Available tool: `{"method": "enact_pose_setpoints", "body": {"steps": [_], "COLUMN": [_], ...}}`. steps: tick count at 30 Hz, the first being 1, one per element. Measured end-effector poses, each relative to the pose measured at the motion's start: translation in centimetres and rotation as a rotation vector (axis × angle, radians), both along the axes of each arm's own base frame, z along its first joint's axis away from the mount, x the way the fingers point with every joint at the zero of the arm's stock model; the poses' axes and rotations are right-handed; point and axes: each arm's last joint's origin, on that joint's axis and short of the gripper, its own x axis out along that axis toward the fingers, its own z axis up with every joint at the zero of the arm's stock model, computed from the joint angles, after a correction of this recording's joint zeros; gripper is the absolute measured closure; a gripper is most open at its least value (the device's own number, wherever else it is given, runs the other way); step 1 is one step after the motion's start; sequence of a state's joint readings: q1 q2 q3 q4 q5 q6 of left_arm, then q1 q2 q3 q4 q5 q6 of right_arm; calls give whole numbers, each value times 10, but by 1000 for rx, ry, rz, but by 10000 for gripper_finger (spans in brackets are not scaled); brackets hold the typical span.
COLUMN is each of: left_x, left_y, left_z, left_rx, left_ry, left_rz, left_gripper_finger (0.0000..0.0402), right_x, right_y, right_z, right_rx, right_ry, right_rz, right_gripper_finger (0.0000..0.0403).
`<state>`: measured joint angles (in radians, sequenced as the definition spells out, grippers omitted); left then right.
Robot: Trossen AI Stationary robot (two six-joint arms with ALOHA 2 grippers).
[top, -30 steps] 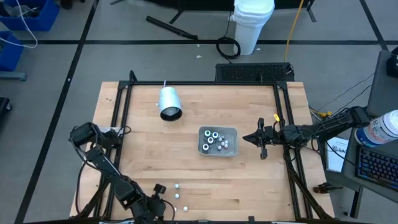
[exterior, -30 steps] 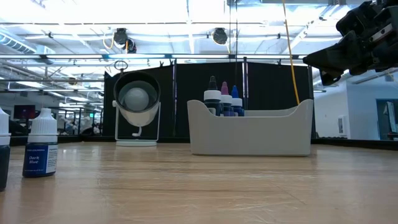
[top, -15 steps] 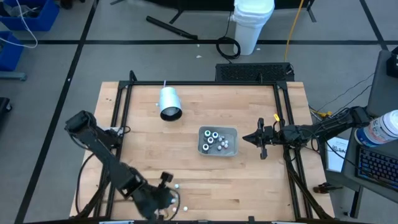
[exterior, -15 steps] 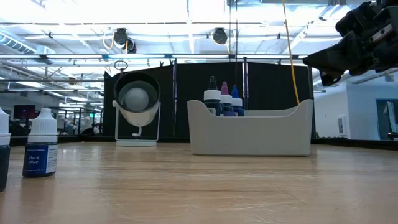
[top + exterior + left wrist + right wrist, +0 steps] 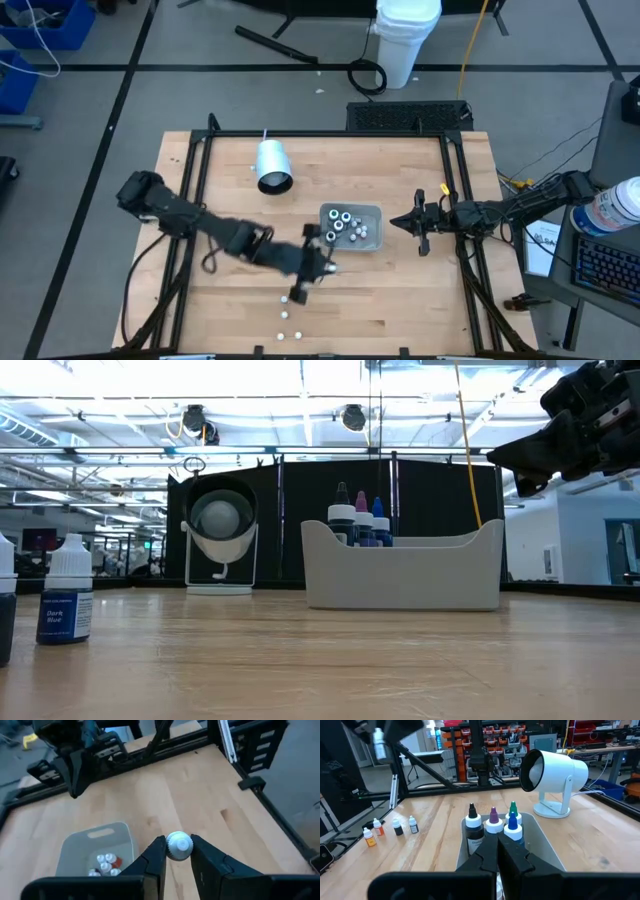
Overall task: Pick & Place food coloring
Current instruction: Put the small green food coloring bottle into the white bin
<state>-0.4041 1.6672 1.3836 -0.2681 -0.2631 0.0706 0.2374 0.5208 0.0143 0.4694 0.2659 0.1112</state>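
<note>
Carrying a white-capped food coloring bottle (image 5: 178,845) clenched by its neck between its fingers (image 5: 155,857), the left gripper (image 5: 318,262) hangs just beside the near corner of the grey tray (image 5: 375,210), seemingly so the bottle can be dropped in with the ones already standing there. A few loose bottles (image 5: 396,826) wait on the desk (image 5: 400,290) well apart from the tray, while the right gripper (image 5: 418,228) idles just beyond the tray's far side, fingers pressed together on nothing.
</note>
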Motion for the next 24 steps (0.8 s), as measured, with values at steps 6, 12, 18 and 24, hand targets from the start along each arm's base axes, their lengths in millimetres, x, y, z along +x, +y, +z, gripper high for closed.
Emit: {"method": "enact_pose_setpoints", "body": {"steps": [6, 12, 18, 24], "left_x": [28, 54, 95, 130], "left_y": [47, 89, 118, 133], "left_z": [-5, -12, -35, -62], "left_rx": [-120, -203, -252, -220], "left_ry": [-38, -82, 50, 152], "left_rz": [26, 59, 82, 113], "left_gripper_finger": [322, 328, 320, 326], "right_x": [0, 0, 1, 0], "right_y": [-1, -1, -1, -1], "right_z": [0, 0, 0, 3], "right_rx": [-3, -3, -25, -40], "right_ry": [3, 1, -5, -25], "right_rz": [-27, -23, -23, -46], "right_gripper_finger": [403, 403, 403, 403]}}
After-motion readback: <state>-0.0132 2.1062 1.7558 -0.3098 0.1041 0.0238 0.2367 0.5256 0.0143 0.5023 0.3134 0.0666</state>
